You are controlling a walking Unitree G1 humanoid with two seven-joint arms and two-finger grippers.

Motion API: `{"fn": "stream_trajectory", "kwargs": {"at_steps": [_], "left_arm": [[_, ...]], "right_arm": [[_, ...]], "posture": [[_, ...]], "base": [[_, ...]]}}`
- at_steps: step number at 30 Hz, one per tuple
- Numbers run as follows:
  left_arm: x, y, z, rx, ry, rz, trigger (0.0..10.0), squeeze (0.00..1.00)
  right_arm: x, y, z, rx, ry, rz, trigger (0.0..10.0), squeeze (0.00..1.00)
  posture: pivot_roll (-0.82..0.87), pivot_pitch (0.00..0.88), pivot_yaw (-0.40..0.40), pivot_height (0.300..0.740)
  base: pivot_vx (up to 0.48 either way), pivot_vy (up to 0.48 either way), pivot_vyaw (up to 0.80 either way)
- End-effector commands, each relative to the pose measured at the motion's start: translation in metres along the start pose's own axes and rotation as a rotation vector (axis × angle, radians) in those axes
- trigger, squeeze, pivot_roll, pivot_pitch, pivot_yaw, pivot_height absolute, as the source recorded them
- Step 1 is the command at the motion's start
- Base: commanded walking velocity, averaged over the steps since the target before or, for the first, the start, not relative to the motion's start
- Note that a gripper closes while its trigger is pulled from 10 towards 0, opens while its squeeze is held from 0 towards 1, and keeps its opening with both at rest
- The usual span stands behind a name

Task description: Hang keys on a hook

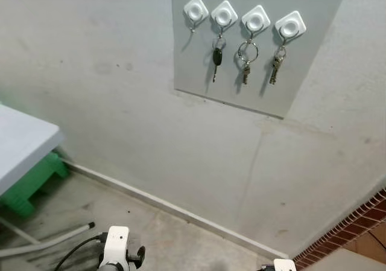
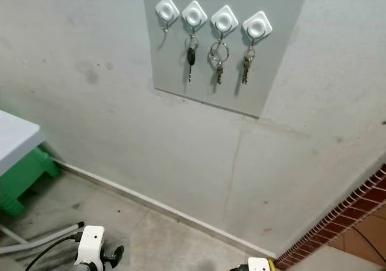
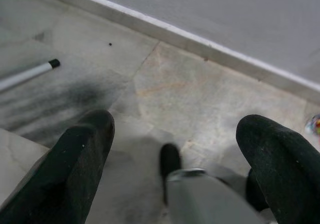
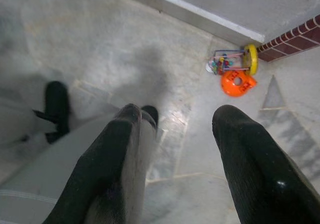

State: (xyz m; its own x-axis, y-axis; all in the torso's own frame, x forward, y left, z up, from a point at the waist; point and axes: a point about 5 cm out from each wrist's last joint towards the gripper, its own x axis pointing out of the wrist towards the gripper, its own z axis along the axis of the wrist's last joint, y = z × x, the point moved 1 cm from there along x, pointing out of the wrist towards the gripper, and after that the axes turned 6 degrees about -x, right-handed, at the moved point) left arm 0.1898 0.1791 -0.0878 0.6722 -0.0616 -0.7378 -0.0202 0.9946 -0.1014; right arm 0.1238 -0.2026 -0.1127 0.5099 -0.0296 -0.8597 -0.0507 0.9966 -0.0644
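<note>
Grey rectangular wall panel carrying a row of four white diamond-shaped plastic hooks. Leftmost hook bare; black-headed key on a ring on the second; large ring with a small brass key on the third; bunch of small metal keys on the fourth. Left claw well above the grey marbled floor, black fingers spread wide, nothing between them. Right claw likewise held high, fingers wide apart and empty, above the floor near a small colourful bead toy and an orange plastic ring-shaped toy at the foot of a red brick edge. White tabletop corner above a green plastic stool to the left; white tube with black tip lying on the floor. Judged state: three key sets already hung, no key in either claw, one hook free. For a clean hang: ring pinched so its opening stays clear, raised above the hook's lip, lowered over it, released only once the ring bears on the hook, neighbouring keys left undisturbed.
</note>
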Motion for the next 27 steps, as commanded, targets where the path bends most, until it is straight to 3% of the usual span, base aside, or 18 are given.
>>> {"fn": "stream_trajectory", "kwargs": {"at_steps": [1, 27], "left_arm": [[-0.0014, 0.0058, -0.0026, 0.012, 0.016, 0.015, 10.0, 0.0], [-0.0019, 0.0059, -0.0044, 0.006, 0.021, 0.017, 10.0, 0.0]], "right_arm": [[0.0015, 0.0035, 0.0042, -0.013, -0.008, 0.004, 10.0, 0.0], [0.0015, 0.0026, 0.0045, -0.062, 0.0, 0.022, 10.0, 0.0]], "posture": [[-0.06, 0.0, -0.006, 0.74], [-0.05, 0.0, -0.021, 0.74]], "base": [[0.0, 0.0, 0.8], [0.0, 0.0, 0.8]]}}
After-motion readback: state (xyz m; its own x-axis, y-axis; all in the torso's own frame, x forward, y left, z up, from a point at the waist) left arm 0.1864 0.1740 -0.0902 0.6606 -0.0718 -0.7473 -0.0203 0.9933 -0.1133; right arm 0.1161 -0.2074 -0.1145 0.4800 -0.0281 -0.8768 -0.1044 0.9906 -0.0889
